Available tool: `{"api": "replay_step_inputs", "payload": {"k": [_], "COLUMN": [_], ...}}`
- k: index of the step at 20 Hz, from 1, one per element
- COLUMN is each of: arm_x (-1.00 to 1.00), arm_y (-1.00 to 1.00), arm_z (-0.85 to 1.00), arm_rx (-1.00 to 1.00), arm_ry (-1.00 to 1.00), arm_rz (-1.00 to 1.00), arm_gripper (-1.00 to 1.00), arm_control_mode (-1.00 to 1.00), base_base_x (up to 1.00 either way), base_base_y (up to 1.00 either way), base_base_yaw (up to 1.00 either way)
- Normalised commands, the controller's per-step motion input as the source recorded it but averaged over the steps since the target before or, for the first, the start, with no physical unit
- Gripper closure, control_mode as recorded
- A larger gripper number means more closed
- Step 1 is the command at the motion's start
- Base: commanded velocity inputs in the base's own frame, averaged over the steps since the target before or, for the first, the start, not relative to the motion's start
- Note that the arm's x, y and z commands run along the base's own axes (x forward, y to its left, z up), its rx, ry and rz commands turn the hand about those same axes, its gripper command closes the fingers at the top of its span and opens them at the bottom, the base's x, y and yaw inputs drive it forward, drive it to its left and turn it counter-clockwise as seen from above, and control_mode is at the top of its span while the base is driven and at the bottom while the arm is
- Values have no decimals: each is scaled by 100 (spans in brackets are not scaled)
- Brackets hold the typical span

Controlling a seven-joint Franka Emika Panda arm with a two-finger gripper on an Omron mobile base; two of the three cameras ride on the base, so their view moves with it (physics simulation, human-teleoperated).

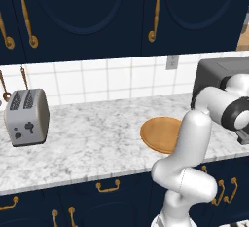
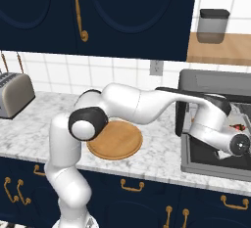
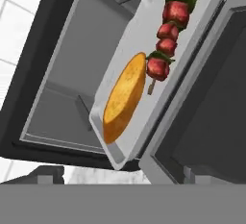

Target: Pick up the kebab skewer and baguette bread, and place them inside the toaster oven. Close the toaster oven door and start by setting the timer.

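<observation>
Hand view: the toaster oven (image 3: 57,74) is a dark grey box with smooth grey inner walls. Its door (image 3: 202,122) — a wide panel with a dark window — hangs open. A flat, pale grey metal tray (image 3: 144,122) rests in the oven's mouth. On it lie the baguette bread (image 3: 125,98), an oval, golden-yellow piece with a speckled crust, and the kebab skewer (image 3: 168,40), a thin stick threaded with red-brown chunks and green bits. The two lie side by side, just apart.

Right base view: the white arm reaches into the oven opening (image 2: 215,148); a trace of the skewer (image 2: 238,125) shows past the wrist. The gripper's jaws stand wide and hold nothing.

Left base view: a round wooden plate (image 1: 158,133) sits on the veined marble counter (image 1: 87,143) — its surface bare. A silver two-slot toaster (image 1: 26,116) stands well apart to the left.
</observation>
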Motion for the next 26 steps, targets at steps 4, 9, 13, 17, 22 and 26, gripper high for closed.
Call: {"api": "replay_step_inputs", "payload": {"k": [4, 9, 13, 17, 22, 26], "arm_x": [-36, -45, -9, 0, 8, 12], "arm_y": [9, 25, 1, 1, 0, 0], "arm_z": [0, -2, 5, 5, 0, 0], "arm_rx": [-20, -12, -13, -19, -17, -19], "arm_ry": [-7, 0, 0, 0, 0, 0], "arm_rz": [18, 10, 9, 0, 0, 1], "arm_gripper": [-100, -100, -100, -100, -100, -100], "arm_control_mode": [-100, -100, -100, -100, -100, -100], "base_base_x": [0, 0, 0, 0, 0, 0], "base_base_y": [0, 0, 0, 0, 0, 0], "base_base_yaw": [0, 0, 0, 0, 0, 0]}}
